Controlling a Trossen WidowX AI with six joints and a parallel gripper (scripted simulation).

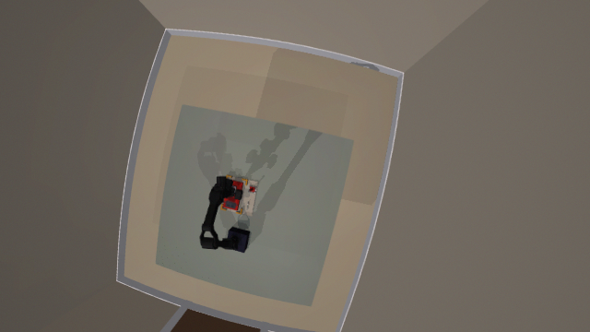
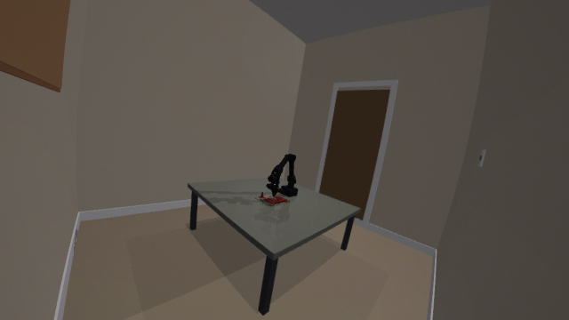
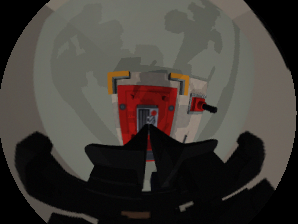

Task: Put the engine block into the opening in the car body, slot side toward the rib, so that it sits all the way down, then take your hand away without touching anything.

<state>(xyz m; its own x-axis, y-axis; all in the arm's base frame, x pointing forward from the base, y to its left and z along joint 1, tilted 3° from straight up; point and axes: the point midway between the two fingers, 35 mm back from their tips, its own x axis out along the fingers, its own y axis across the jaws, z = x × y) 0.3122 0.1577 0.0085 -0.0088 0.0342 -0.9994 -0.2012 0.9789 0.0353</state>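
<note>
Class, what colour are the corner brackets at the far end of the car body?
The corner brackets are orange-yellow, seen best in the wrist view.

Black jointed arm [image 1: 212, 207], dark blue base [image 1: 240, 240]

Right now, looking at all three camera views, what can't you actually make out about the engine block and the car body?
- Wrist view: the shut gripper covers the near end of the car body, so whether the engine block sits fully down is hidden.
- Top view: the arm overlaps the car body's left side; slot and rib are too small.
- Exterior view: the car body is a tiny red patch; no detail.
</note>
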